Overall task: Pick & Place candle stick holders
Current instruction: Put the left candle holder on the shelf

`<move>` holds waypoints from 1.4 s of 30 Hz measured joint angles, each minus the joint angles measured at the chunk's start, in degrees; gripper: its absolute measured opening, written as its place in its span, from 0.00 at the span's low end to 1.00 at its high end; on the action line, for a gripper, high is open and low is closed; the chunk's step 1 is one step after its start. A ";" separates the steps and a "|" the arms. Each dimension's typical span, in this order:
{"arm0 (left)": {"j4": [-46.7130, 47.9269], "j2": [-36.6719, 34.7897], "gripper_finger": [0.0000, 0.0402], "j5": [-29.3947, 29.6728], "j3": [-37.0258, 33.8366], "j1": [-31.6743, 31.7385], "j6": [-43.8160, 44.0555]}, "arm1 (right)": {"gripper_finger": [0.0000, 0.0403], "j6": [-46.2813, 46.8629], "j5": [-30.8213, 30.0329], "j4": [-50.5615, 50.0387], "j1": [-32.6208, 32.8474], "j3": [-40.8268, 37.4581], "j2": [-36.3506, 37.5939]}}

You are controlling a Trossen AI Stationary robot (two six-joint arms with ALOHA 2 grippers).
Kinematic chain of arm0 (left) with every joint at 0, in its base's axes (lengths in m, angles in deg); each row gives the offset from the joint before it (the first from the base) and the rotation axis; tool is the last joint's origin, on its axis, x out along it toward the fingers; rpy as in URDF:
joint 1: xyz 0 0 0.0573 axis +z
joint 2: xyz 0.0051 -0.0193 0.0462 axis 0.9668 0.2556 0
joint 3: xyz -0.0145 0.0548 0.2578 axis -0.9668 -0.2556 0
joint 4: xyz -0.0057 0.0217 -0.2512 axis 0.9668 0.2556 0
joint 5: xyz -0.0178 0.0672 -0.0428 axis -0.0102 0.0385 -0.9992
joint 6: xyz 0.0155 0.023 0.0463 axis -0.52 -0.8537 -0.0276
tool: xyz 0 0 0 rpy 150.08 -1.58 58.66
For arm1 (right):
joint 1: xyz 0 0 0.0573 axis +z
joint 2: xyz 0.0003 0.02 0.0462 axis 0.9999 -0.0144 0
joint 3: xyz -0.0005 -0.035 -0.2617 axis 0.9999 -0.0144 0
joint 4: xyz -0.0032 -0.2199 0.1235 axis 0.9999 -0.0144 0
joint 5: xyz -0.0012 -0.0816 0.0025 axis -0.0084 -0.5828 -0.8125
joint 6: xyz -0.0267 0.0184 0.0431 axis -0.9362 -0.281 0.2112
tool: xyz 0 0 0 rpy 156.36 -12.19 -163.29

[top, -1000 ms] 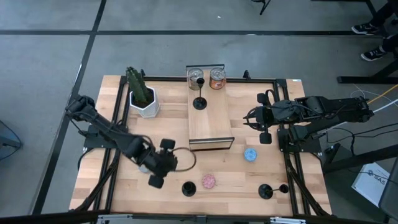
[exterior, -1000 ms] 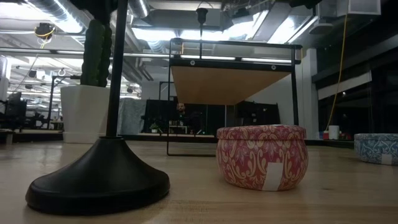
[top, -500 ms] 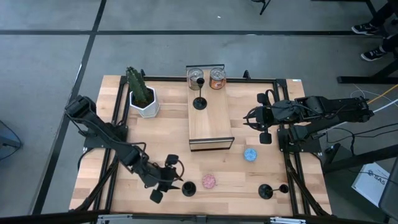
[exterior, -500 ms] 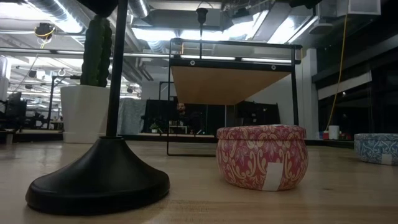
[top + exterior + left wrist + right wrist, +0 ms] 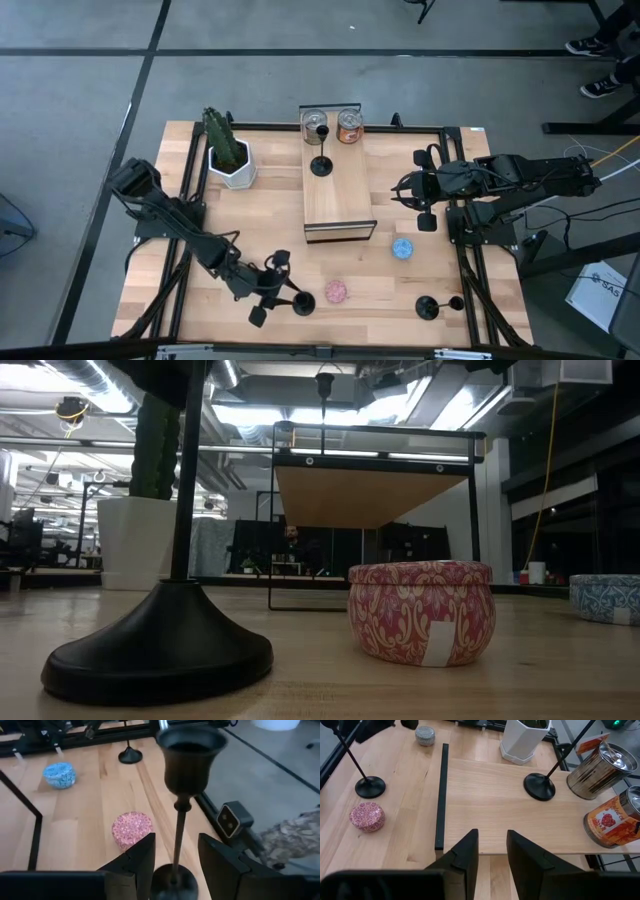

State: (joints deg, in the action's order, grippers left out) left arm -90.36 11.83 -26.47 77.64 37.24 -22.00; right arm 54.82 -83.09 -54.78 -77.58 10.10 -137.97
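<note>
One black candle stick holder (image 5: pixel 303 303) stands on its round base near the table's front edge. Its thin stem (image 5: pixel 178 840) rises between the fingers of my open left gripper (image 5: pixel 176 865), which stand on either side without touching it. The low view shows the same holder's base (image 5: pixel 160 650) close up. A second holder (image 5: pixel 321 165) stands on the raised wooden platform (image 5: pixel 340 195). A third holder (image 5: pixel 427 307) stands at the front right. My right gripper (image 5: pixel 408 190) hangs mostly closed above the table's right side and holds nothing.
A pink tin (image 5: pixel 336 291) sits just right of the near holder, with a blue tin (image 5: pixel 402 248) farther right. A potted cactus (image 5: pixel 230 155) stands at the back left. Two metal tins (image 5: pixel 332 126) stand at the platform's far end. A grey tin (image 5: pixel 425 735) lies on the left side.
My left gripper has sunk and gone toward the table's near edge and the front holder, tipping up from a steep downward slant to a gentler one. Its fingers now stand on either side of the holder's stem. The holder has stayed where it was.
</note>
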 joint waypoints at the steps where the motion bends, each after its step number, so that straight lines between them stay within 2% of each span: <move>1: -1.07 0.85 0.36 0.03 -0.04 0.01 -0.82 | 0.25 0.00 0.00 0.02 0.00 0.02 -0.01; 7: -9.32 4.52 0.36 0.02 -0.03 -0.01 -3.89 | 0.25 0.00 0.00 0.02 0.02 0.00 -0.01; 18: -10.37 4.80 0.35 0.26 -0.02 0.19 -0.46 | 0.25 0.00 0.00 0.02 0.00 0.01 0.00; 22: -10.37 4.80 0.27 0.26 -0.02 0.19 1.77 | 0.25 0.00 0.00 0.02 0.02 0.00 0.01; 29: -10.33 4.80 0.04 0.37 -0.02 0.19 1.86 | 0.25 0.00 0.00 0.02 0.01 0.02 0.01; 37: -10.41 4.77 0.02 1.15 -0.02 0.19 3.41 | 0.25 0.00 0.00 0.01 0.00 0.01 0.01; 42: -10.01 2.66 0.02 -2.82 -0.02 1.34 3.22 | 0.26 0.00 0.00 0.02 0.00 0.00 0.01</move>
State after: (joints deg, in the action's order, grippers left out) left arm -100.37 14.49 -29.28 77.62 38.58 -18.79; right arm 54.82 -83.09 -54.76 -77.58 10.10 -137.97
